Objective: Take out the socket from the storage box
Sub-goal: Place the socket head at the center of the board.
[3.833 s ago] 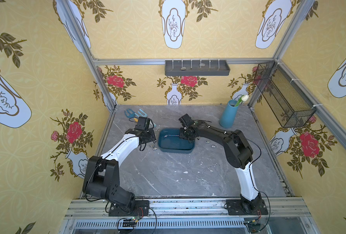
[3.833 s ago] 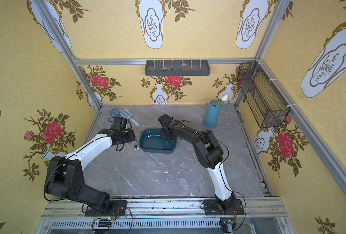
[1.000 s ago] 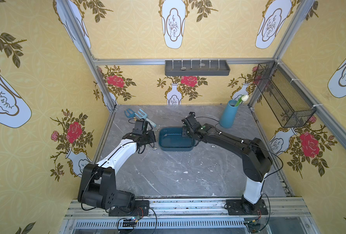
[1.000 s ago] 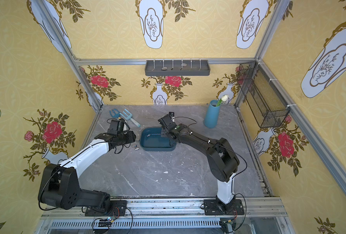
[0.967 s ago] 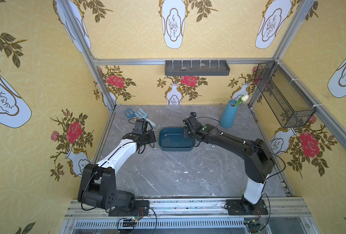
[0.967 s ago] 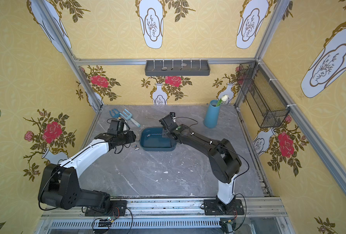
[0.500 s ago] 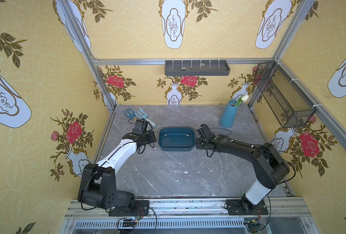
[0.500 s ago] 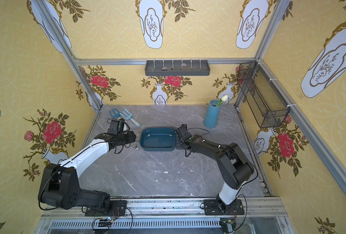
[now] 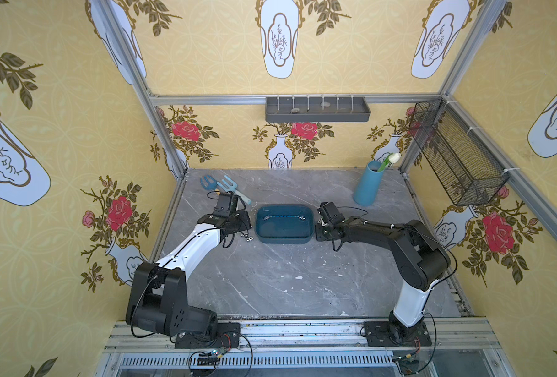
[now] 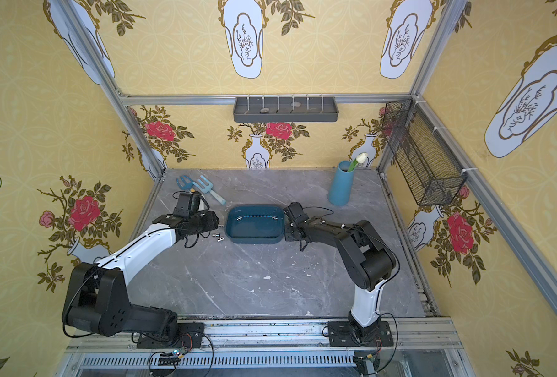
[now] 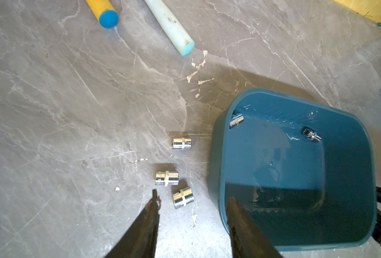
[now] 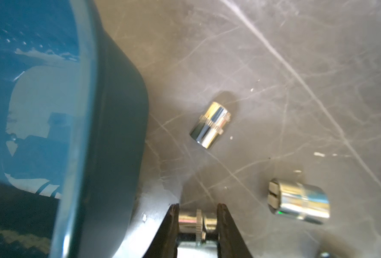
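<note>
Right pincer swung out beside storage box, clamping a socket, left pincer agape near loose sockets

Both top views look steeply down on the whole table from high over its near edge; my left wrist camera looks down from close above the storage box. My right wrist camera sits nearer still, low beside that box's wall; all four views share the box.
</note>
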Robot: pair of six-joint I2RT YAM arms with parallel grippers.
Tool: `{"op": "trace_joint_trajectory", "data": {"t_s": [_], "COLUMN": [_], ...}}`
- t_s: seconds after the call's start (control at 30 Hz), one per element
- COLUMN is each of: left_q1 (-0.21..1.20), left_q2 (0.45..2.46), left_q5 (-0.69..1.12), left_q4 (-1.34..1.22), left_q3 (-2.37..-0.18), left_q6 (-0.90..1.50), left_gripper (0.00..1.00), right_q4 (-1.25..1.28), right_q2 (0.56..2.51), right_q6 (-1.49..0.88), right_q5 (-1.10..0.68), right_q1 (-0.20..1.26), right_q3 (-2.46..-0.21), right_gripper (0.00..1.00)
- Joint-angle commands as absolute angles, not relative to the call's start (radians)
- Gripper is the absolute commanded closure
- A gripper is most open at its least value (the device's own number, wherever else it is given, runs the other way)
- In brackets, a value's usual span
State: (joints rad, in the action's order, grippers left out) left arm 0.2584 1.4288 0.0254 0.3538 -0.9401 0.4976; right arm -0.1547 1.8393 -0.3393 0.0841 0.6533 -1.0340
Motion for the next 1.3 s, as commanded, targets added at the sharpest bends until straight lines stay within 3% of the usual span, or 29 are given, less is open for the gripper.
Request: {"op": "trace_joint_trajectory", "data": {"t_s": [0.0, 0.1, 0.33, 0.77, 1.27], "left_q1": [0.258, 0.258, 0.258, 0.27, 0.526], "left_q2": [1.427, 1.427, 1.427, 1.419, 1.615], "left_q5": [0.019, 0.017, 0.018, 0.058, 0.11], "left_q4": [0.355, 0.354, 0.353, 0.348, 0.231], "left_q3": [-0.94, -0.94, -0.94, -0.966, -1.118], "left_q6": [0.485, 0.485, 0.486, 0.484, 0.468], "left_gripper": [0.46, 0.46, 0.46, 0.45, 0.44], "right_q4": [-0.123, -0.12, -0.13, -0.263, -0.295], "right_q2": [1.846, 1.843, 1.792, 1.704, 1.745], "right_q6": [-0.329, -0.33, -0.335, -0.362, -0.487], "right_q5": [0.085, 0.083, 0.118, 0.206, 0.105], "right_q1": [0.653, 0.653, 0.653, 0.658, 0.696], "right_q3": [-1.044, -1.041, -1.023, -1.076, -1.228], "right_gripper": [0.65, 0.55, 0.46, 0.46, 0.47]}}
